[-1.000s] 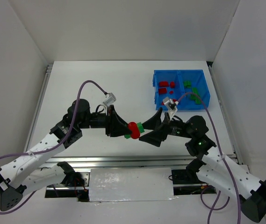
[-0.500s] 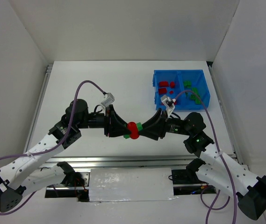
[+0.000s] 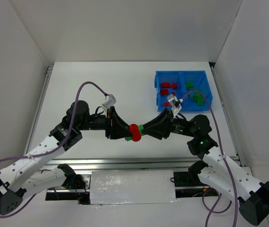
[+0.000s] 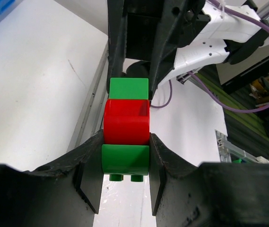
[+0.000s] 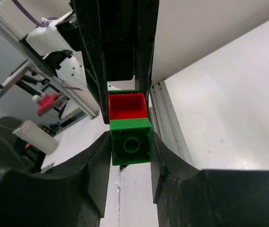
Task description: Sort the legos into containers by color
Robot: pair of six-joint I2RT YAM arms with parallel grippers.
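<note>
A stack of three legos hangs in the air between both arms: a green brick, a red piece and a second green brick. My left gripper is shut on the studded green brick, with the red piece just beyond it. Facing it, my right gripper is shut on the other green brick, whose hollow underside faces the camera. The blue bin at the back right has red legos in its left compartment and green legos in its right one.
The white table is walled in by white panels on three sides. A metal rail runs along the near edge. Purple cables loop above each arm. The right arm's elbow sits just in front of the bin.
My right gripper has barely moved and has shut on the stack's green end brick. The left gripper has kept its hold and barely moved.
</note>
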